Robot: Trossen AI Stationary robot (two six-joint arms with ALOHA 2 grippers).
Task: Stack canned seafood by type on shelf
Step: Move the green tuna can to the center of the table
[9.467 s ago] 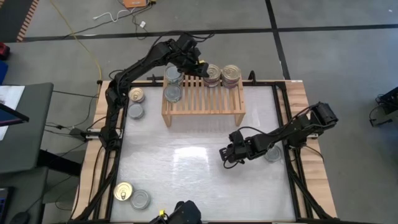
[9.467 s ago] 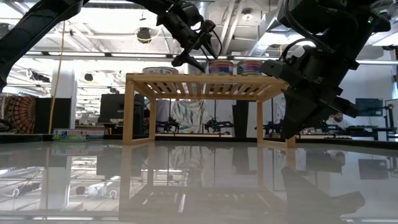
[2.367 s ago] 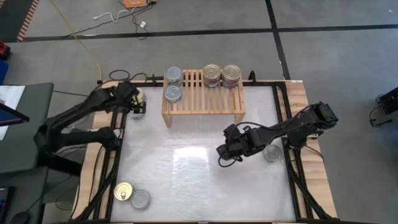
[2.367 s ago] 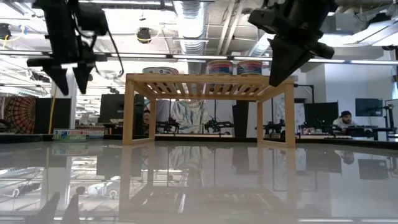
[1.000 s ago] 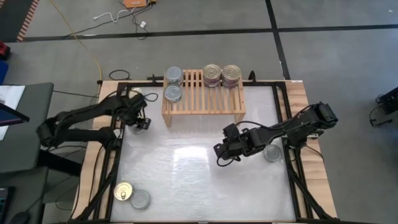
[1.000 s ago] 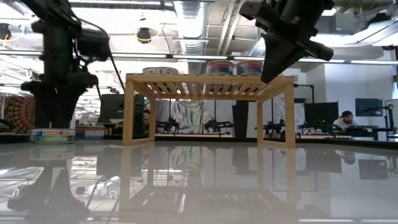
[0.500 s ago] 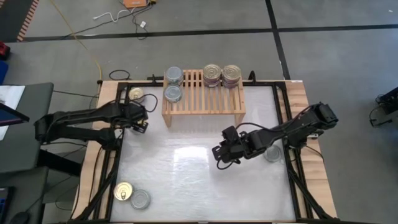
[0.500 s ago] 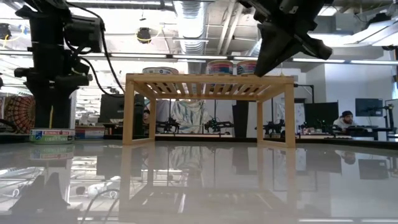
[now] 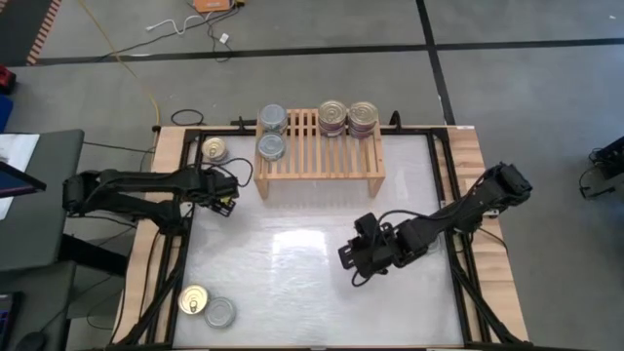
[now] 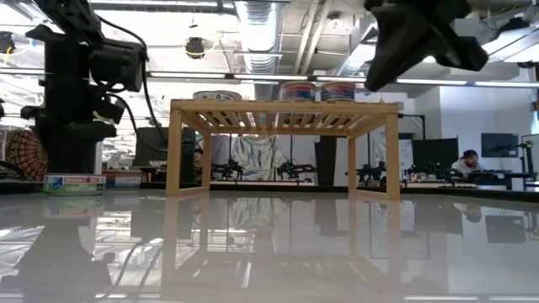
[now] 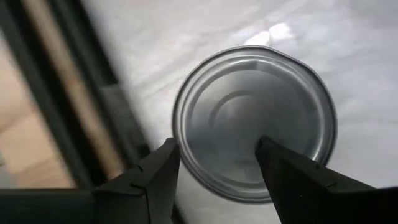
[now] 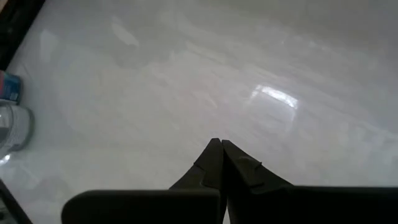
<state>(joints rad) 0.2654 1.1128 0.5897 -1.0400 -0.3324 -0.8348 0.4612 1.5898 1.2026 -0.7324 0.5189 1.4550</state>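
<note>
Now we see left gripper [image 11: 214, 171] jaws spread over a silver-topped tin [image 11: 255, 121] near the worktop [image 9: 292, 263] edge; right gripper [image 12: 219, 149] jaws pressed together, empty.

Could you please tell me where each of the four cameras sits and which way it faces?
High view: overhead, straight down on the small light-wood slatted shelf; both dark arms show.
Low view: table height, level across to the shelf; arms hang from above.
Left wrist view: above a plain silver round tin, between the open left gripper.
Right wrist view: over bare tabletop, shut right gripper.
High and low views share the shelf.
</note>
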